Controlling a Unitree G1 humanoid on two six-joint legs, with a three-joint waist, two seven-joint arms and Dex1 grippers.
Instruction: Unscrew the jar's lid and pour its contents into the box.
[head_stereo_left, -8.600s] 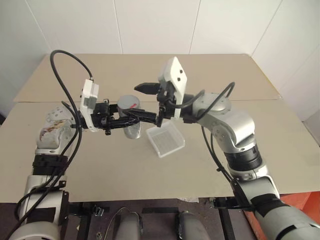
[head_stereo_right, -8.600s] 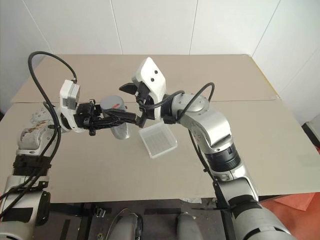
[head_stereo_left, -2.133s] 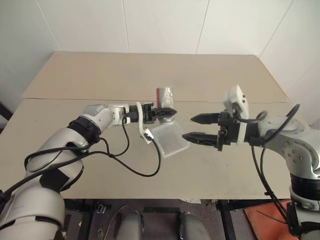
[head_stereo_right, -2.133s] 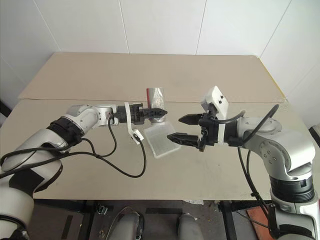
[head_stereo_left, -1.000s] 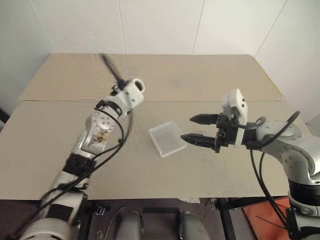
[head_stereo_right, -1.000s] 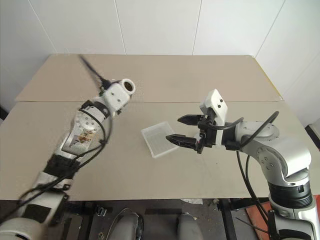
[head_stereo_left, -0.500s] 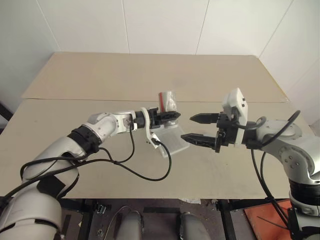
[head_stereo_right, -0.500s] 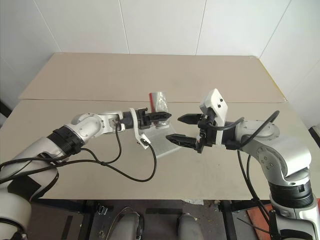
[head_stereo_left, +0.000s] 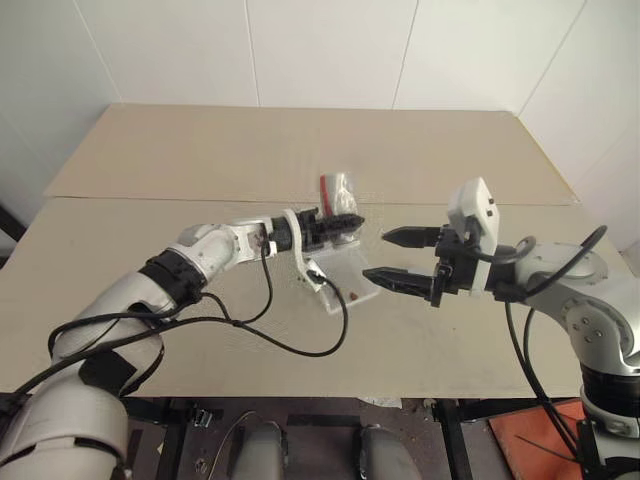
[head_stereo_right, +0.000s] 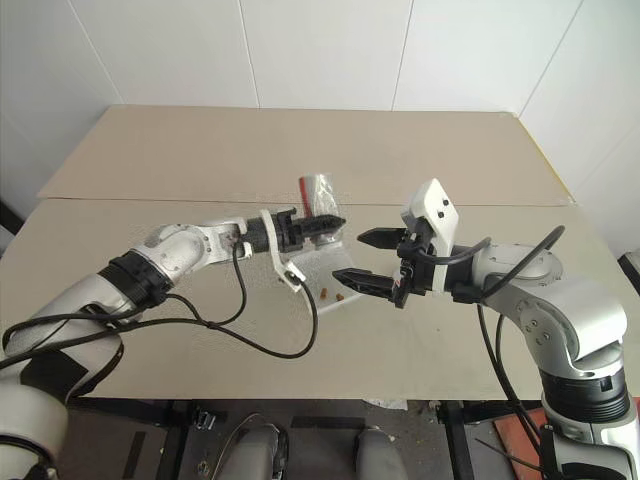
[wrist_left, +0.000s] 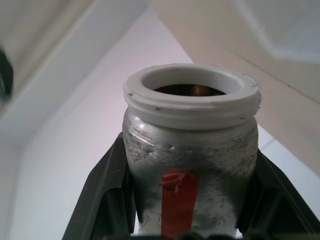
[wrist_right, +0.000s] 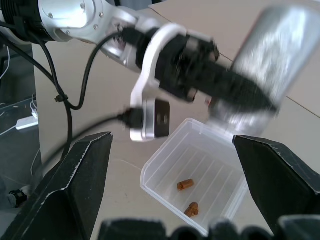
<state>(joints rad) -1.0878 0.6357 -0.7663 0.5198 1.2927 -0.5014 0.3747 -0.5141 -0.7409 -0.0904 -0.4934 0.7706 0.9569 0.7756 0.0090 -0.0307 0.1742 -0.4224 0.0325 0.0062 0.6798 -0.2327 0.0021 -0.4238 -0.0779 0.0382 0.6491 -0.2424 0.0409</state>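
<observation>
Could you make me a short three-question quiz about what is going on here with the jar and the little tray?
1. True or false: the jar has its lid on.
2. Where do brown pellets lie? A) on the table B) in the box C) in the right gripper
3. Fill in: the jar is held upside down over the box by the ___ gripper.

Key: 1 false; 2 B; 3 left.
</observation>
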